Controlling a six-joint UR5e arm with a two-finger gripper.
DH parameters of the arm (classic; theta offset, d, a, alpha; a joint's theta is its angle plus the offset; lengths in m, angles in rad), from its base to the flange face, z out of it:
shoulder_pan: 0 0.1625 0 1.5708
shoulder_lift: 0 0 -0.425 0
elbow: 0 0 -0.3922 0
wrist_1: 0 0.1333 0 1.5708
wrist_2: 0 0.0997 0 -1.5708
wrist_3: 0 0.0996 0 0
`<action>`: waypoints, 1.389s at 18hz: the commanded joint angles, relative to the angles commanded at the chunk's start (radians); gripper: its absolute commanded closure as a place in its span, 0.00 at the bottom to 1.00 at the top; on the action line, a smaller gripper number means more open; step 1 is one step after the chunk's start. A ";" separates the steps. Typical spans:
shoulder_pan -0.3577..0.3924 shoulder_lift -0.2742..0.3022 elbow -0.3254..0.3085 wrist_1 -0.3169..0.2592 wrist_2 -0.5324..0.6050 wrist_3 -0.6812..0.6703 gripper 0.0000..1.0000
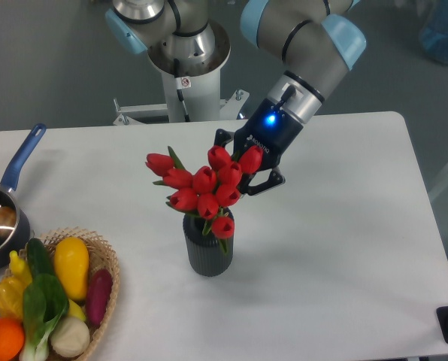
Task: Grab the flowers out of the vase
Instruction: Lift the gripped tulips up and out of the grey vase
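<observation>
The flowers (205, 184), a bunch of red tulips with green stems, stand in the vase (208, 248), a short dark grey ribbed cylinder in the middle of the white table (344, 241). My gripper (246, 160) reaches down from the upper right, right behind the top right tulip heads. Its jaws look spread. One dark finger (222, 138) shows at the upper left of the heads and the other at their right. The flower heads hide the fingertips, so I cannot tell whether they touch the bunch. The stems are mostly hidden inside the vase.
A blue-handled saucepan (2, 214) with food in it sits at the left edge. A wicker basket (104, 263) of vegetables and fruit stands at the front left, close to the vase. The robot's base (186, 56) is behind the table.
</observation>
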 joint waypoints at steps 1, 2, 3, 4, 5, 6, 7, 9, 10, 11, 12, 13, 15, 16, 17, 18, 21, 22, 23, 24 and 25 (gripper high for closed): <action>0.006 0.005 0.002 0.000 -0.002 -0.015 0.67; 0.006 0.006 0.003 0.000 -0.002 -0.017 0.67; 0.008 0.008 0.003 0.000 -0.008 -0.019 0.67; 0.011 0.011 0.005 0.000 -0.015 -0.019 0.67; 0.015 0.012 0.005 0.000 -0.021 -0.020 0.67; 0.020 0.012 0.005 0.000 -0.035 -0.022 0.67; 0.026 0.012 0.009 0.000 -0.051 -0.031 0.67; 0.037 0.014 0.020 0.000 -0.068 -0.063 0.67; 0.040 0.014 0.021 0.002 -0.072 -0.068 0.67; 0.043 0.015 0.025 0.002 -0.081 -0.068 0.67; 0.052 0.018 0.026 0.000 -0.090 -0.072 0.67; 0.054 0.020 0.026 0.000 -0.103 -0.089 0.67; 0.058 0.028 0.028 0.002 -0.110 -0.120 0.67; 0.067 0.031 0.028 0.002 -0.114 -0.124 0.67; 0.074 0.034 0.028 0.000 -0.127 -0.128 0.67; 0.081 0.038 0.026 0.000 -0.138 -0.137 0.67; 0.100 0.043 0.032 0.002 -0.173 -0.198 0.67; 0.110 0.043 0.037 0.002 -0.187 -0.207 0.67; 0.117 0.045 0.038 0.002 -0.193 -0.209 0.67; 0.123 0.045 0.038 0.003 -0.193 -0.209 0.67; 0.130 0.049 0.041 0.003 -0.195 -0.209 0.67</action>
